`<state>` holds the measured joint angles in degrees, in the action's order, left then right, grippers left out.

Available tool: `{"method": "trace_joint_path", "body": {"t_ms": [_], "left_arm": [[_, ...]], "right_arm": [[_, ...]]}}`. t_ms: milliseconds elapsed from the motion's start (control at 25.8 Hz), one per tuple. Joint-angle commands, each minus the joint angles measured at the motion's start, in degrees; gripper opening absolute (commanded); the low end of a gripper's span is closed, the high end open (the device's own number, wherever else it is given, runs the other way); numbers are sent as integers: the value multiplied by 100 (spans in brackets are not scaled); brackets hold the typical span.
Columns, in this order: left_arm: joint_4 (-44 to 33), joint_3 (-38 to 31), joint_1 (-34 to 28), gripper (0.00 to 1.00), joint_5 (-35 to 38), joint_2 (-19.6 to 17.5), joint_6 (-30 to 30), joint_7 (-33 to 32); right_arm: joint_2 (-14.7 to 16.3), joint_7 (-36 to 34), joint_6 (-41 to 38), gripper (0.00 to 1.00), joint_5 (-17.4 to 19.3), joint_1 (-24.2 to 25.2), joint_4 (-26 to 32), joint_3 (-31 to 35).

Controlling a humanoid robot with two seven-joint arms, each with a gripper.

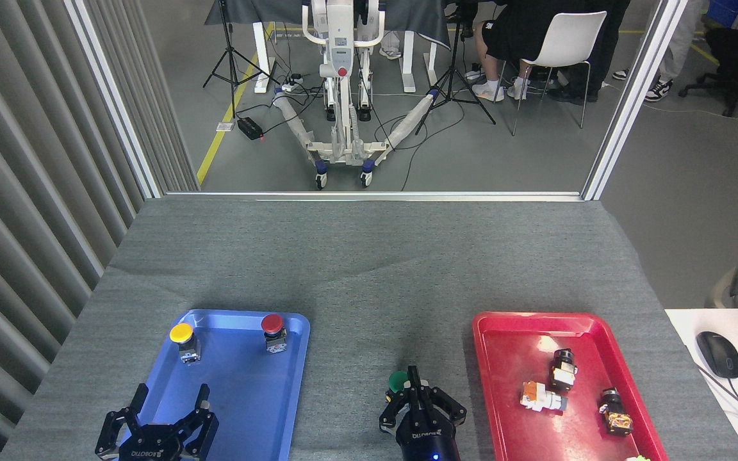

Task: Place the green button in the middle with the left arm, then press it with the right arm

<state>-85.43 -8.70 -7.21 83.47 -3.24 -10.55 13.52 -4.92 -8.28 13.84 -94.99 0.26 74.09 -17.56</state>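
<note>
Your right gripper (415, 392) came in from the lower edge, reaching away from you over the bare grey cloth (369, 275) between the two trays. Its fingers (414, 379) were drawn together to a narrow point, with the outer knuckles bowed out to either side; nothing was held between them. The white ROBOTIQ lettering sat on the wrist below, with a small blue light under it.

The green button (398, 381) stood just off the left side of that finger point, touching it or very nearly; from this view you could not tell whether the tip pressed on the cap. Part of the cap and most of the base were hidden behind the fingers. The button sat on the cloth in the gap, with the blue tray (292, 384) well to the gripper's left and the red tray (487, 384) nearer on its right.

Your left gripper (167, 400) hung low over the near end of the blue tray, far left of the right one, its fingers spread wide and empty, tips pointing away from you. Ahead of it, at the tray's far end, stood the yellow button (182, 334) and the red button (272, 325), both upright and well apart from its fingers.
</note>
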Motion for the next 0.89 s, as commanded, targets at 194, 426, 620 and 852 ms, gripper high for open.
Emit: {"method": "trace_joint_path", "body": {"t_ms": [194, 426, 620, 852], "left_arm": [[0, 0, 0, 99, -77, -1, 1, 2], [-9, 0, 0, 99, -94, -1, -8, 2], [-9, 0, -9, 99, -112, -1, -8, 2], [-9, 0, -9, 99, -112, -1, -8, 2]], "right_arm": [[44, -130, 84, 99, -2, 352, 949, 341], [229, -130, 13, 99, -2, 862, 1380, 798], [440, -139, -180, 99, -2, 1082, 1547, 1071], [598, -130, -250, 99, -2, 1187, 1617, 1168]]}}
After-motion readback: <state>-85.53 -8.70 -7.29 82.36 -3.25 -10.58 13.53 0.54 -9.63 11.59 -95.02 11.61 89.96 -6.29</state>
